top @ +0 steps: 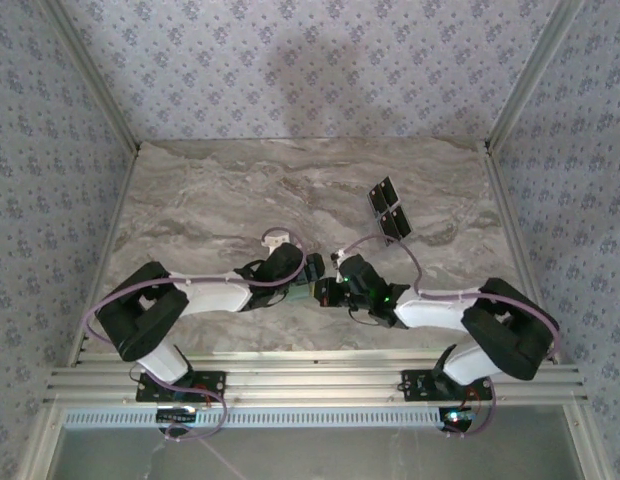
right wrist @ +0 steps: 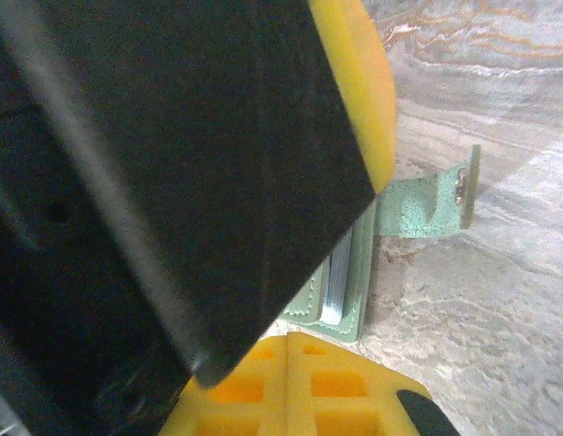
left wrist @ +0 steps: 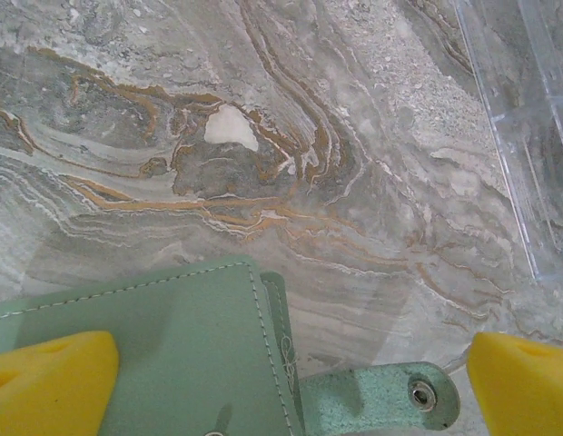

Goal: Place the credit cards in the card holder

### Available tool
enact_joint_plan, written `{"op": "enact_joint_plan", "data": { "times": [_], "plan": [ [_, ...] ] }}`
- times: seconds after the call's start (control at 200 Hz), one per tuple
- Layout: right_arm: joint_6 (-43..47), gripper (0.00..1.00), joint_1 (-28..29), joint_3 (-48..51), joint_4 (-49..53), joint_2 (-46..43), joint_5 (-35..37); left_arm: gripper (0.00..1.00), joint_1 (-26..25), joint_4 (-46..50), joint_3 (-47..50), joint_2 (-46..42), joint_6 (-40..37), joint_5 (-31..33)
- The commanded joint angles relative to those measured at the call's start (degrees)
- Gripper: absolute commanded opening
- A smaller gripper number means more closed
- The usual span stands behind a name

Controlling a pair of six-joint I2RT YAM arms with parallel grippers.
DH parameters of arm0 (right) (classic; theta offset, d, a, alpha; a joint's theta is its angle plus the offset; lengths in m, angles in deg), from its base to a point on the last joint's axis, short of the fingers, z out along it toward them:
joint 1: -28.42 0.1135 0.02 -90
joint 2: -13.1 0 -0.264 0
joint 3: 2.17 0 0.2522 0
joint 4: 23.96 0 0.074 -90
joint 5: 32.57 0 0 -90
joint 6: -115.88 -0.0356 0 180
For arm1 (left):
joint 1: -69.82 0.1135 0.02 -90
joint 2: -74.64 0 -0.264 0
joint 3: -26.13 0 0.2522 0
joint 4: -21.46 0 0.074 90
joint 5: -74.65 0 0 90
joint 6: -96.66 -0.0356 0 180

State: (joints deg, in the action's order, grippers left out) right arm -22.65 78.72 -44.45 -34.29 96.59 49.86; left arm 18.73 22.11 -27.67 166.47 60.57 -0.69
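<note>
Right gripper [right wrist: 327, 241]: shut, with no card showing at the fingertips, the card holder [right wrist: 340, 272] just beyond them, tab pointing away. Left gripper [left wrist: 286, 386]: released, jaws wide, the card holder flat on the table [left wrist: 354, 182] between them, nearer one pad. Four spare cards [top: 390, 212] lie well beyond the right gripper.

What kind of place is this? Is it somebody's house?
Probably not a house, more like a robot practice booth. A left arm and a right arm are bolted to a metal rail at the edge of a marble-look table, and flowery panels close it in.
</note>
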Motion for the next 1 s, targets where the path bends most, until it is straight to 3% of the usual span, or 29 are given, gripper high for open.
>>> {"op": "enact_joint_plan", "data": {
  "times": [0.0, 0.55, 0.999],
  "plan": [
    [-1.7, 0.00, 1.0, -0.4, -7.5, 3.0, 2.4, 0.99, -0.4, 2.8, 0.2, 1.2, 0.6, -0.1],
    [-4.4, 0.00, 2.0, 0.5, -13.7, 12.2, 3.9, 1.00, -0.3, 8.8, -4.2, -2.8, -0.5, 1.3],
    [-5.2, 0.00, 2.0, 0.2, -11.1, 12.9, 4.0, 1.00, 4.5, 35.4, -6.1, -14.1, -3.1, 7.2]
  ]
}}
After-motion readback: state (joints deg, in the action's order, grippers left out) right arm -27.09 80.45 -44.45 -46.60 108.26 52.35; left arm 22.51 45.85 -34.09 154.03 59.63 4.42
